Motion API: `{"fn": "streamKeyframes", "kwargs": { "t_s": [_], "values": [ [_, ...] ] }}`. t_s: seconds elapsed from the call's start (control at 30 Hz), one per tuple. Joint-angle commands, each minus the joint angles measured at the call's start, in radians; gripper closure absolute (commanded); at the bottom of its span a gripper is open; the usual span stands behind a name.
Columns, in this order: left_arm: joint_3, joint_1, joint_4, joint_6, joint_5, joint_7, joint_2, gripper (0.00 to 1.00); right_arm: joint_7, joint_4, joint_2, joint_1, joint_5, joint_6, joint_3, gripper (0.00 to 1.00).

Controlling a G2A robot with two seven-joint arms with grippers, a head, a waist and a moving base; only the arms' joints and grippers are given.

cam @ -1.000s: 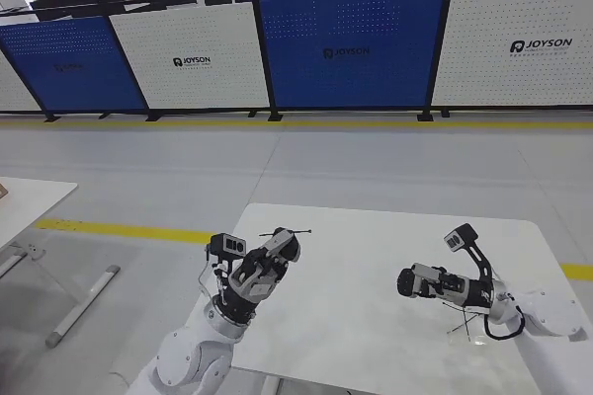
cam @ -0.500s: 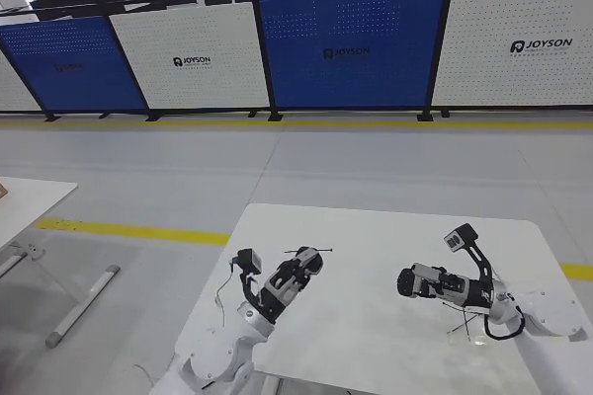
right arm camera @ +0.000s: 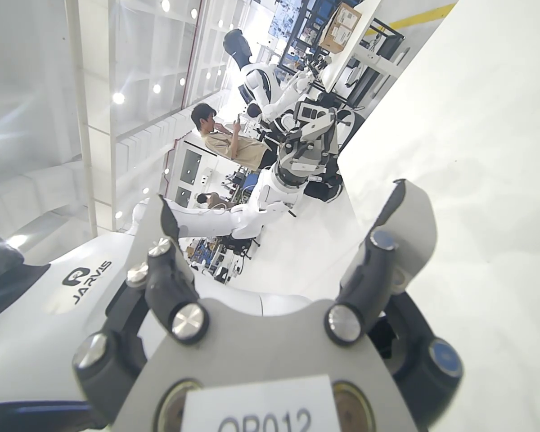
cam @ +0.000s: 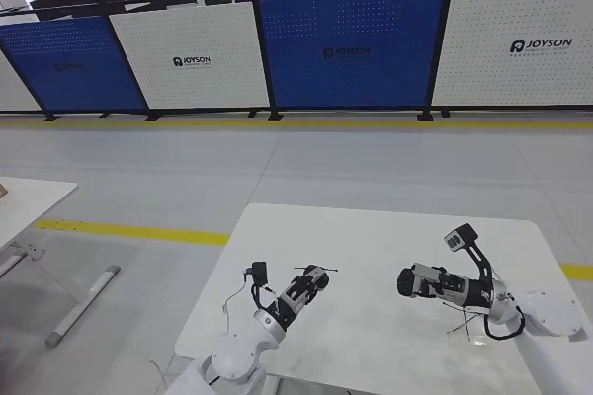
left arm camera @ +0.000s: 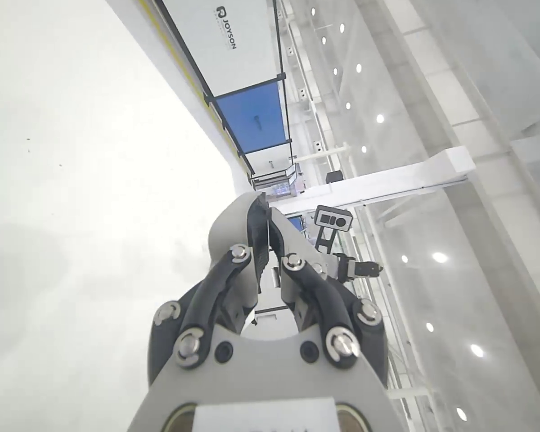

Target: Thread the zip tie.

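Note:
A thin black zip tie (cam: 316, 268) sticks out sideways from my left gripper (cam: 317, 276), which is shut on it above the near left part of the white table (cam: 376, 232). In the left wrist view the tie (left arm camera: 267, 238) shows edge-on, pinched between the dark pads of the left gripper (left arm camera: 263, 209). My right gripper (cam: 403, 282) hovers over the right side of the table, facing the left one across a gap. In its own view the right gripper (right arm camera: 281, 197) stands open with nothing between its fingers.
Thin black strands (cam: 462, 321) lie on the table beneath the right arm. A second white table (cam: 20, 202) stands off to the left. Blue and white pegboard panels (cam: 351, 49) line the back. The table's far half is bare.
The left arm has moved right and lower toward the table's middle, carrying the zip tie closer to the right gripper. The right arm has kept still.

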Motion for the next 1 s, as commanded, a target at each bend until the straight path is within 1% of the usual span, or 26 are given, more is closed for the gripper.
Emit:
{"fn": "streamKeyframes", "kwargs": {
  "t_s": [0.0,0.13,0.17,0.2,0.27,0.3,0.33,0.4,0.5,0.57,0.6,0.63,0.67,0.97],
  "values": [
    [0.000,0.000,0.000,0.000,0.000,0.000,0.000,1.00,0.000,0.000,0.000,0.000,0.000,0.000,0.000,0.00],
    [0.000,-0.001,0.000,-0.001,-0.003,0.002,0.000,1.00,0.000,0.000,0.000,0.000,0.000,0.000,0.000,0.00],
    [-0.001,-0.004,0.000,-0.013,-0.028,0.014,-0.003,1.00,0.000,0.000,0.000,0.000,0.000,0.000,0.000,0.00],
    [-0.004,-0.007,-0.005,-0.037,-0.059,0.021,-0.005,1.00,0.000,0.000,0.000,0.000,0.000,0.000,0.000,0.00],
    [-0.020,-0.006,-0.029,-0.101,-0.123,0.026,-0.009,1.00,0.000,0.000,0.000,0.000,0.000,0.000,0.000,0.00],
    [-0.030,-0.001,-0.050,-0.132,-0.140,0.024,-0.009,1.00,0.000,0.000,0.000,0.000,0.000,0.000,0.000,0.00],
    [-0.047,0.007,-0.078,-0.164,-0.145,0.023,-0.008,1.00,0.000,0.000,0.000,0.000,0.000,0.000,0.000,0.00],
    [-0.068,0.023,-0.130,-0.200,-0.139,0.025,-0.007,1.00,0.000,0.000,0.000,0.000,0.000,0.000,0.000,0.00],
    [-0.097,0.055,-0.221,-0.233,-0.134,0.017,-0.004,1.00,0.000,0.000,0.000,0.000,0.000,0.000,0.000,0.00],
    [-0.112,0.078,-0.273,-0.241,-0.130,0.008,-0.003,1.00,0.000,0.000,0.000,0.000,0.000,0.000,0.000,0.00],
    [-0.120,0.085,-0.290,-0.242,-0.122,0.006,-0.002,1.00,0.000,0.000,0.000,0.000,0.000,0.000,0.000,0.00],
    [-0.127,0.093,-0.304,-0.238,-0.113,0.011,-0.002,1.00,0.000,0.000,0.000,0.000,0.000,0.000,0.000,0.00],
    [-0.135,0.102,-0.320,-0.233,-0.102,0.035,-0.003,1.00,0.000,0.000,0.000,0.000,0.000,0.000,0.000,0.00],
    [-0.135,0.102,-0.320,-0.233,-0.102,0.035,-0.003,1.00,0.000,0.000,0.000,0.000,0.000,0.000,0.000,0.00]
  ]
}}
